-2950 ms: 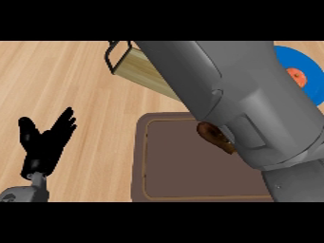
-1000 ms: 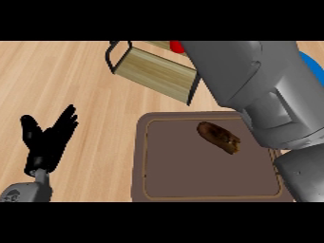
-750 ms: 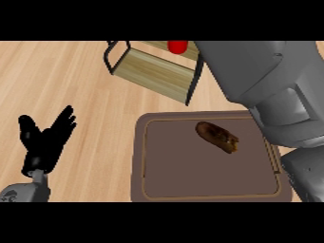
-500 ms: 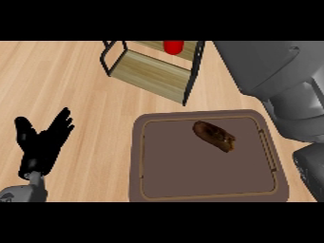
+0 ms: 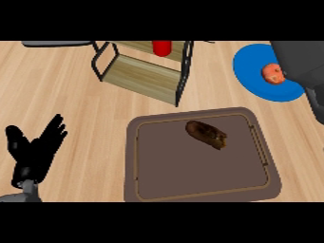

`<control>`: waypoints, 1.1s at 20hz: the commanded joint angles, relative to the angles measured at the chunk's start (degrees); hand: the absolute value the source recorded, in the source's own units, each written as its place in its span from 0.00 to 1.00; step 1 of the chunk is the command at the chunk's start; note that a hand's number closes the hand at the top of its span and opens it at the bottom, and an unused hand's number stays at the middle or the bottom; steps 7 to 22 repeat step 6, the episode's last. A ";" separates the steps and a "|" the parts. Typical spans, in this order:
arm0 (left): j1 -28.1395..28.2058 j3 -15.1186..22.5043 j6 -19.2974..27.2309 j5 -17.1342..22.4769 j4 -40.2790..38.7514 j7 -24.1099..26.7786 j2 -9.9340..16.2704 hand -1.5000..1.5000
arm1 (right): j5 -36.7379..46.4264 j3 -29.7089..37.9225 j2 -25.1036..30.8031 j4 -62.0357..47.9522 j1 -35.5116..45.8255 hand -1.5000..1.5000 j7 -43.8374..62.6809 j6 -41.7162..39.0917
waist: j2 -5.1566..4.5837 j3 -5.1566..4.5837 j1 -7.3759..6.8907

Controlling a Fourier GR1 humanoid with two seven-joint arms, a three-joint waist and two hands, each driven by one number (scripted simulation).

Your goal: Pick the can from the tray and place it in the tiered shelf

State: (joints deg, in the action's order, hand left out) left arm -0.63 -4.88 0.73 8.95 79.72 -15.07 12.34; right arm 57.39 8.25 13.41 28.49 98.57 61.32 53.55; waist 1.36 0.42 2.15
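Where the counter (image 5: 52,85) reaches the view's lower left, at about eight o'clock, the left hand (image 5: 33,148) rests with its fingers straight and spread, pointing up, holding nothing and touching nothing.

Toward eleven to twelve o'clock stands the shelf (image 5: 145,71), a dark wire frame with pale wooden tiers, seen from steeply above. The red can (image 5: 162,47) stands upright on its upper tier, at the twelve o'clock edge of the view (only part of it shows below the frame's top bar). It is well apart from the tray.

Below the shelf, from the centre down to about five o'clock, lies the brown tray (image 5: 157,166), a rounded rectangle with a raised rim. On it, toward its upper right, lies a dark brown lump (image 5: 207,134) that looks like a piece of bread or pastry; what it is exactly I cannot tell.

At about two o'clock a blue plate (image 5: 252,66) lies on the counter, with a small orange-red round thing (image 5: 272,73) on its right part.

At the right edge, from two to four o'clock, the grey right arm (image 5: 315,76) fills the corner and overlaps the plate's right side. The right hand does not show, so whether it is open or closed cannot be told.
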 commanded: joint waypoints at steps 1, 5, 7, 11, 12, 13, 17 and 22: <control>3.33 -0.79 -0.46 0.37 -0.91 -0.28 0.45 0.50 | -1.06 1.17 2.70 7.20 -3.19 0.00 5.37 -3.14 | 0.51 -0.28 1.42; 2.47 -1.03 -0.57 1.51 -0.80 -1.69 -0.17 0.50 | -3.40 0.74 2.67 16.97 -7.46 0.00 4.39 -8.33 | 0.68 -0.24 2.37; 1.82 -2.10 -0.13 1.43 -2.48 -1.29 0.36 0.50 | -3.40 0.15 1.61 19.79 -8.35 0.00 4.94 -8.12 | 0.74 -0.27 2.92; 1.82 -2.10 -0.13 1.43 -2.48 -1.29 0.36 0.50 | -3.40 0.15 1.61 19.79 -8.35 0.00 4.94 -8.12 | 0.74 -0.27 2.92; 1.82 -2.10 -0.13 1.43 -2.48 -1.29 0.36 0.50 | -3.40 0.15 1.61 19.79 -8.35 0.00 4.94 -8.12 | 0.74 -0.27 2.92; 1.82 -2.10 -0.13 1.43 -2.48 -1.29 0.36 0.50 | -3.40 0.15 1.61 19.79 -8.35 0.00 4.94 -8.12 | 0.74 -0.27 2.92; 1.82 -2.10 -0.13 1.43 -2.48 -1.29 0.36 0.50 | -3.40 0.15 1.61 19.79 -8.35 0.00 4.94 -8.12 | 0.74 -0.27 2.92; 1.82 -2.10 -0.13 1.43 -2.48 -1.29 0.36 0.50 | -3.40 0.15 1.61 19.79 -8.35 0.00 4.94 -8.12 | 0.74 -0.27 2.92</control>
